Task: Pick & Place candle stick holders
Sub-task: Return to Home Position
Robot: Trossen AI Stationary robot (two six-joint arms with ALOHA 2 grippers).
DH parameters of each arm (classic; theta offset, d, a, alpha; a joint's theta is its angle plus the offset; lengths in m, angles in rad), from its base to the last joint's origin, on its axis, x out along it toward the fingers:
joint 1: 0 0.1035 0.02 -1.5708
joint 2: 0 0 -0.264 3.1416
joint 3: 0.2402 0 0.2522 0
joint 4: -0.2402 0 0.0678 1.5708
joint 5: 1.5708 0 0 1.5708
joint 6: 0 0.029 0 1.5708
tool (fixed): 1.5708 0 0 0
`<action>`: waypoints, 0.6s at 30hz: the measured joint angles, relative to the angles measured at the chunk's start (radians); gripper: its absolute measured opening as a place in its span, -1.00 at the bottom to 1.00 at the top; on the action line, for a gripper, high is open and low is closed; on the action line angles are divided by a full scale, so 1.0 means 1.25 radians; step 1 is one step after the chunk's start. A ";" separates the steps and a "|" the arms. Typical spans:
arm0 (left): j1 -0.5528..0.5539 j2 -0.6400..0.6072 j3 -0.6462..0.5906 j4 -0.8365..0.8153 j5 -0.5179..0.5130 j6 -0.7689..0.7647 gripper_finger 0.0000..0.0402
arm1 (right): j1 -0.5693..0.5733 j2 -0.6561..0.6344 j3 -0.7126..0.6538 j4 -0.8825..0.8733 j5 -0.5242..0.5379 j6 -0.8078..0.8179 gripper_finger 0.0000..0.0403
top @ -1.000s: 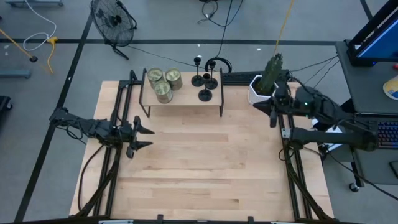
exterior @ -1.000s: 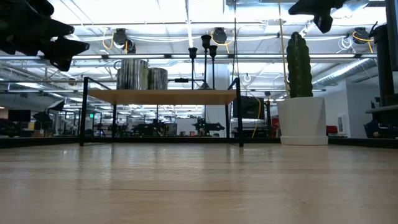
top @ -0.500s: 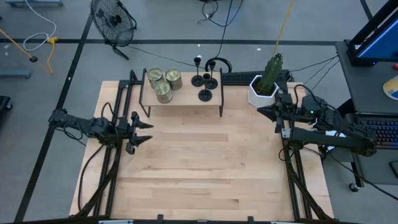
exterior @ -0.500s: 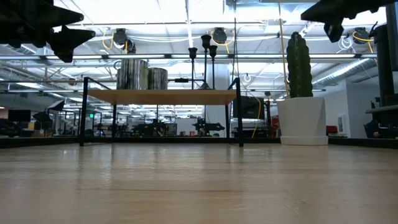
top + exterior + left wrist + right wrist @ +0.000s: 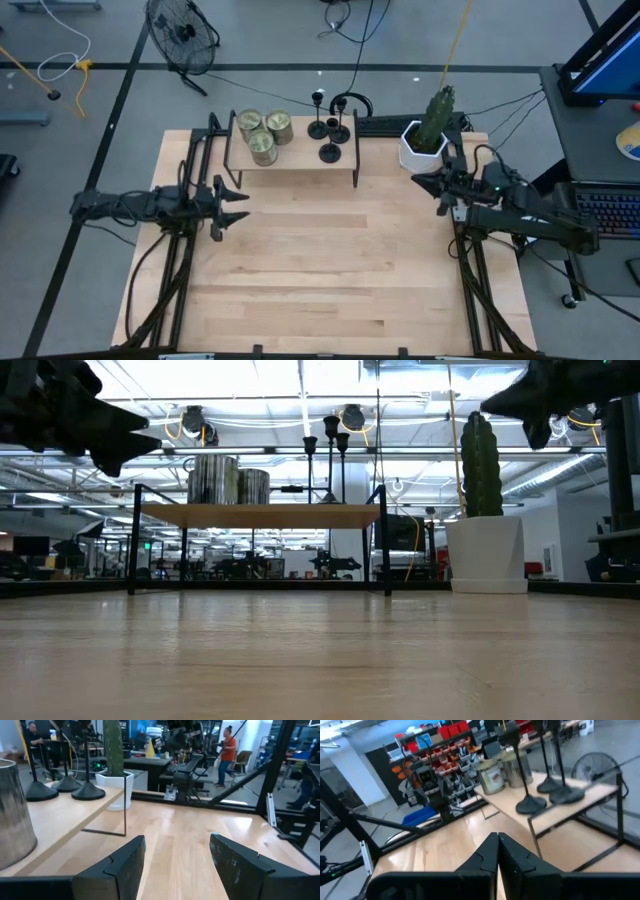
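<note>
Right gripper [image 5: 440, 186] closed on nothing, mid-right of frame; left gripper [image 5: 240, 205] spread, empty, mid-left. Three holders [image 5: 330, 152] stand upright on the shelf [image 5: 300, 160], upper centre — up-left of the right gripper, up-right of the left, neither clearly nearer. Homing only, I judge.

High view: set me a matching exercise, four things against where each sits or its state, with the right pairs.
1. three black candle stick holders
2. three silver metal cans
3. left gripper
4. right gripper

A. shut, near the white pot with a green cactus
B. left half of the black-legged wooden shelf
C. open, above the wooden table's left side
D. right half of the shelf

Pairs: 1-D, 2-B, 3-C, 4-A.
</note>
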 joint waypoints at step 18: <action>0.036 -0.098 0.010 -0.114 0.071 0.009 0.16 | 0.000 -0.116 -0.151 0.036 0.002 0.035 -0.98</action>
